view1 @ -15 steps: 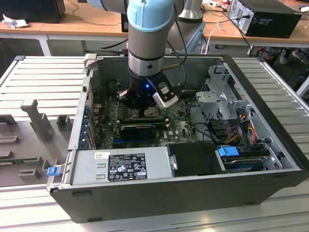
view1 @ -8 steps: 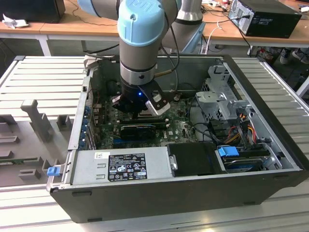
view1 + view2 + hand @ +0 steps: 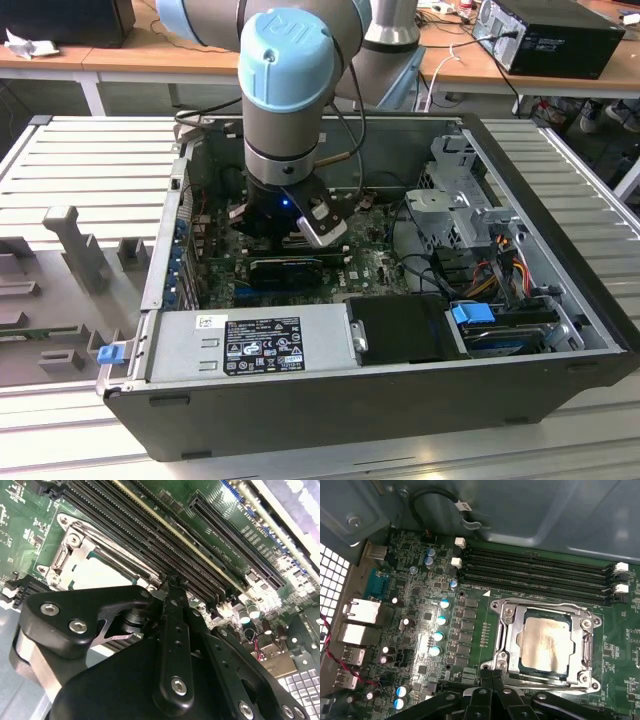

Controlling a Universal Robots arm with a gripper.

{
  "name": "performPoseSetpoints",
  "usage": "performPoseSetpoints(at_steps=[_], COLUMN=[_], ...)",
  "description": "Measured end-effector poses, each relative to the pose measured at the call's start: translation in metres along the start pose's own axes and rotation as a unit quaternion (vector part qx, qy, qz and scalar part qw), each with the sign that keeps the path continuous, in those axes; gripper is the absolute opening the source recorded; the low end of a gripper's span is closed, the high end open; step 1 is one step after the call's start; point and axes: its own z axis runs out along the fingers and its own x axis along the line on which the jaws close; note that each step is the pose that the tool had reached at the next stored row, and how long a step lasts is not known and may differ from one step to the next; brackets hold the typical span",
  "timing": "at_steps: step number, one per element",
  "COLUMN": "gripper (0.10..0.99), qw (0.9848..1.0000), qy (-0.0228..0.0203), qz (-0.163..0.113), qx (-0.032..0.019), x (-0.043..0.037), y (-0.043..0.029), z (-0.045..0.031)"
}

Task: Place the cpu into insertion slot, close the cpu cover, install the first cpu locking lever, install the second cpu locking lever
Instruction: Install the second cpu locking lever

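**Q:** What is the setting?

**A:** A workshop with wooden benches behind. A slatted metal table (image 3: 90, 160) carries an open computer case (image 3: 400, 400), laid on its side so the circuit board (image 3: 420, 625) faces up and the arm (image 3: 290, 100) can reach straight down into it.

**Q:** Where does the tool stand, and in what state?

**A:** In the exterior view the gripper (image 3: 300, 215) hangs at about ten o'clock from the case's middle. The power supply (image 3: 250, 345) is between seven and eight o'clock and the drive cage (image 3: 460, 200) at two o'clock. In the first wrist view its fingertips (image 3: 496, 677) look drawn together and empty.

**Q:** Where is the chip?

**A:** The chip (image 3: 545, 642) lies flat in the socket (image 3: 522, 666), silver face up. The cover (image 3: 512, 640) is folded down over it, its window framing the metal top. The frame presses only on the chip's margins, so the chip is held square on the pins.

**Q:** And the levers?

**A:** A wire lever (image 3: 540, 605) runs along the cover's edge nearest the memory slots (image 3: 535, 570). Whether it is hooked, I cannot tell.

**Q:** Why does the gripper sit just beside the socket?

**A:** As a judgement: with chip and cover down, closed fingers suit pushing a thin lever rather than grasping. In the second wrist view the gripper (image 3: 170, 582) stands over the memory slots, beside the cover.
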Motion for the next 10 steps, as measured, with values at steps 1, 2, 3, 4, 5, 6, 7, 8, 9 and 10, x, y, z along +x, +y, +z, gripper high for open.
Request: performPoseSetpoints(at_steps=[1, 2, 3, 4, 5, 6, 7, 8, 9, 10], gripper=[0.106, 0.106, 0.106, 0.106, 0.106, 0.106, 0.106, 0.106, 0.106, 0.106], qw=[1.0000, 1.0000, 1.0000, 1.0000, 1.0000, 0.9999, 0.9999, 0.9999, 0.9999, 0.9999], qy=[0.0002, -0.0002, -0.0003, -0.0006, -0.0010, -0.0011, -0.0012, -0.0012, -0.0012, -0.0011], qz=[0.000, -0.001, -0.001, -0.001, -0.002, -0.002, -0.002, -0.002, -0.002, -0.002], qx=[-0.0006, -0.0026, -0.0038, -0.0056, -0.0090, -0.0101, -0.0105, -0.0105, -0.0106, -0.0105], x=[0.0001, 0.0000, 0.0000, 0.0000, 0.0000, 0.0001, 0.0000, 0.0000, 0.0000, 0.0000], y=[-0.0004, -0.0003, -0.0004, -0.0004, -0.0004, -0.0004, -0.0002, 0.0003, 0.0021, 0.0031], z=[0.0010, 0.0018, 0.0020, 0.0024, 0.0025, 0.0025, 0.0020, -0.0005, -0.0078, -0.0124])
